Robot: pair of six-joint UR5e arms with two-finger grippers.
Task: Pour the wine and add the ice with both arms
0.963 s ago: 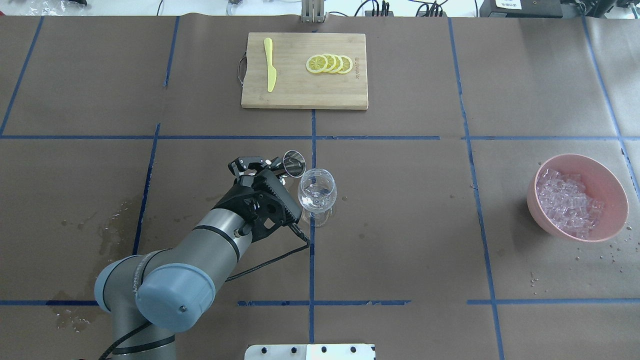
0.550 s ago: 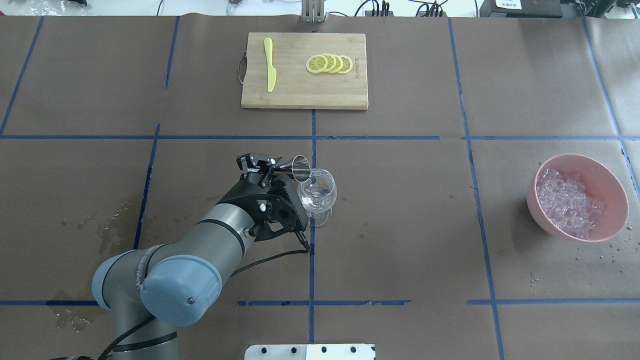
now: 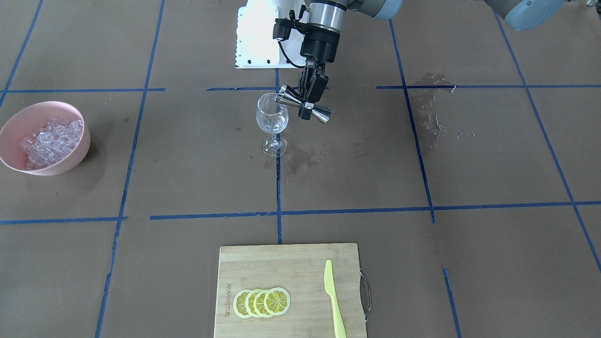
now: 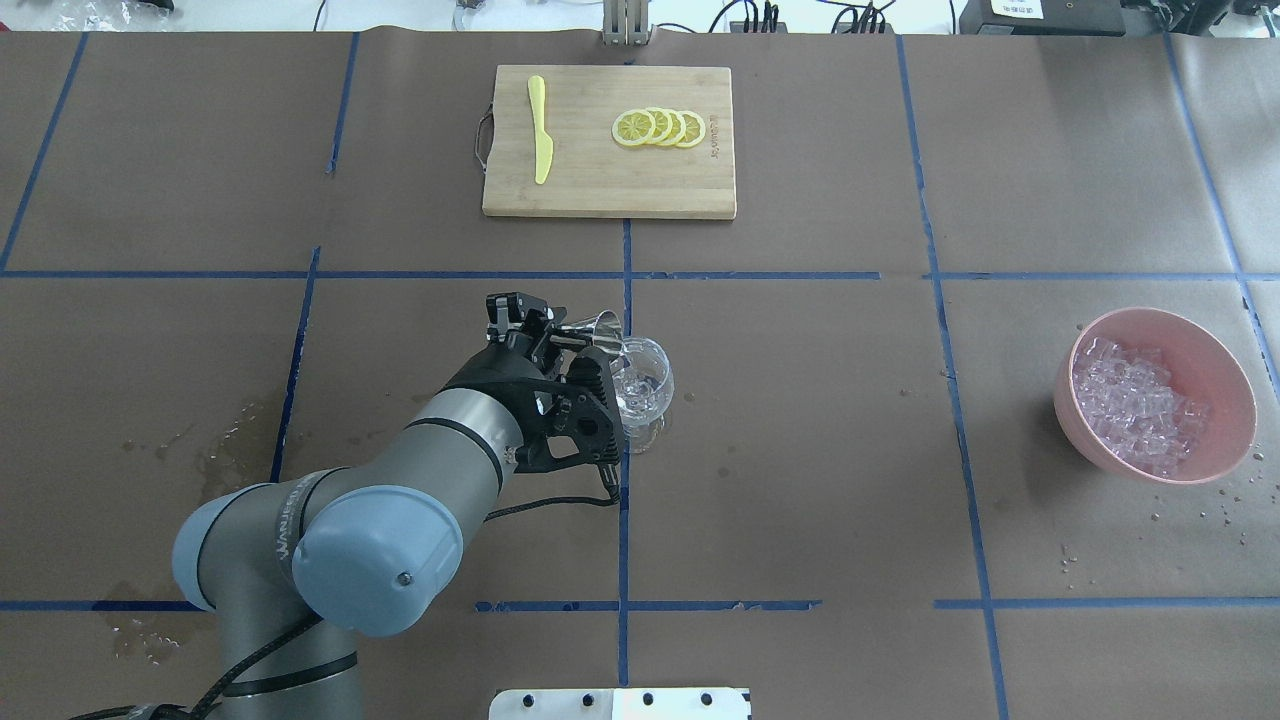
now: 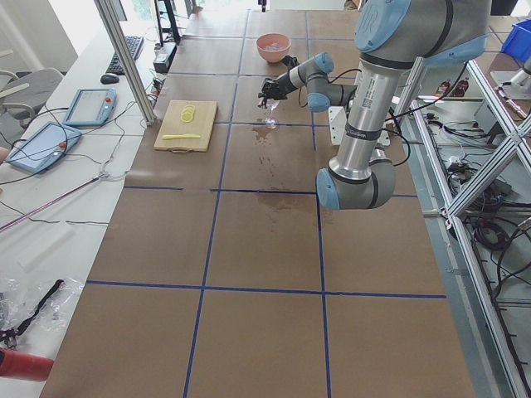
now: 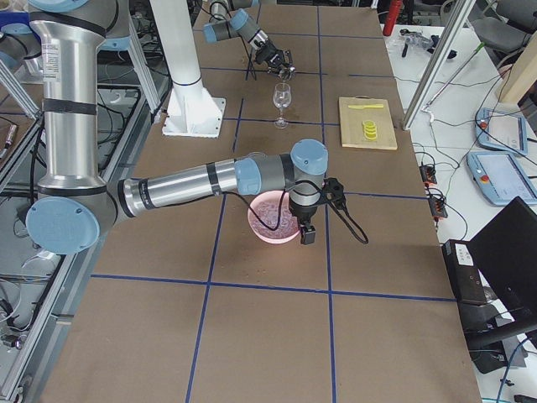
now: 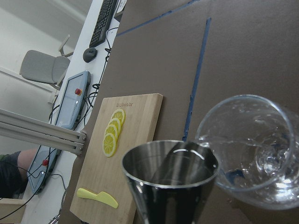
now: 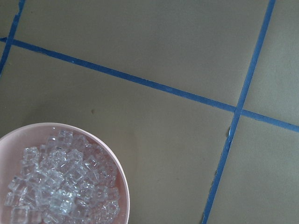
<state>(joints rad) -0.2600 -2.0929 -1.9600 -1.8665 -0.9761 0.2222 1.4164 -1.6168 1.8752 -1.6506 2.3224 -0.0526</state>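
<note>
My left gripper [image 4: 562, 335] is shut on the waist of a steel jigger [image 4: 602, 328]. The jigger is tipped on its side with its mouth at the rim of the wine glass [image 4: 645, 378]. The front view shows the same gripper [image 3: 307, 104], jigger [image 3: 324, 114] and glass [image 3: 272, 117]. The glass stands upright with a little clear liquid in it. In the left wrist view the jigger's mouth [image 7: 170, 170] touches the glass rim [image 7: 252, 144]. The ice [image 4: 1135, 405] lies heaped in a pink bowl [image 4: 1238, 385] at the right. My right gripper [image 6: 304, 231] shows only in the exterior left and right views, above the bowl; I cannot tell its state.
A wooden cutting board [image 4: 608, 195] at the far middle carries lemon slices [image 4: 660, 127] and a yellow knife [image 4: 540, 140]. Wet patches mark the paper on the left [image 4: 220, 460] and beside the glass [image 3: 300, 159]. Droplets lie near the bowl [image 4: 1215, 500].
My left gripper has rolled the jigger further over. The jigger's mouth has stayed at the rim of the glass.
</note>
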